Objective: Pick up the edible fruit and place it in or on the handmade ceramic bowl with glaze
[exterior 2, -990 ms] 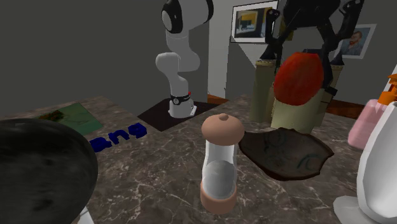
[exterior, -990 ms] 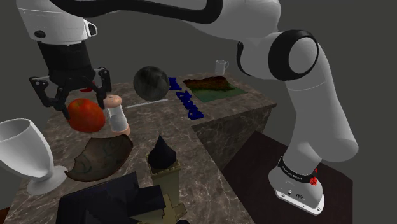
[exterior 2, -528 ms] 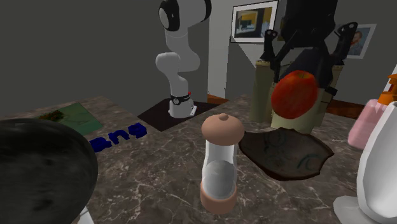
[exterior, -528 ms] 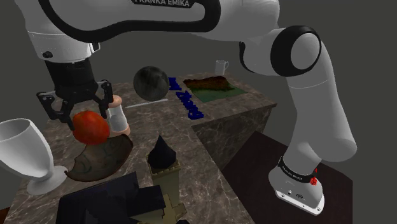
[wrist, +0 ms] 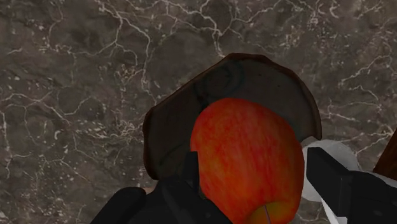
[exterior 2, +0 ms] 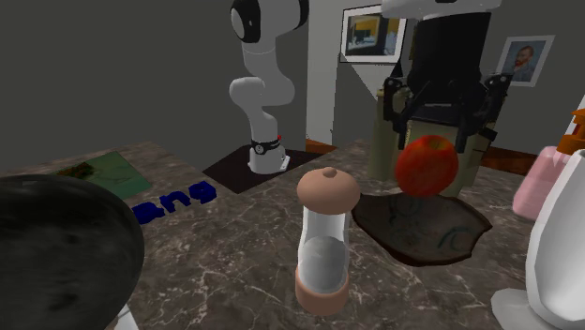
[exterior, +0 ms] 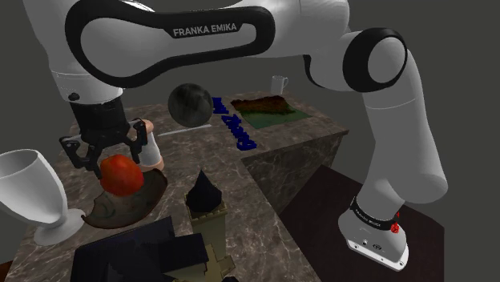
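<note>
Here, at the shoulder view's left, a white goblet (exterior: 29, 191) stands on the marbled desk (exterior: 208, 152), its inside showing plain white. Just to its right lies the brown glazed bowl (exterior: 132, 203), shallow, with dark swirl lines drawn on its inner face. The black claw (exterior: 106, 159) hangs directly over it, closed narrowly on a red-orange apple (exterior: 121, 175), one finger on either side of the fruit. The apple sits low above the bowl's hollow; whether it touches the glaze cannot be told. In the wrist view the apple (wrist: 247, 158) covers part of the bowl (wrist: 181, 124).

Next to the right stands a shaker (exterior: 150, 146) with a tan cap, close behind the bowl, then a dark sphere (exterior: 190, 104), blue letters (exterior: 235, 130), a green mat (exterior: 271, 109) and a white mug (exterior: 278, 83) at the far corner.

A second ago the claw held the apple well higher, level with the shaker's cap. Since then it has come down and to the right in the shoulder view. The bowl, shaker and goblet have kept their places.
</note>
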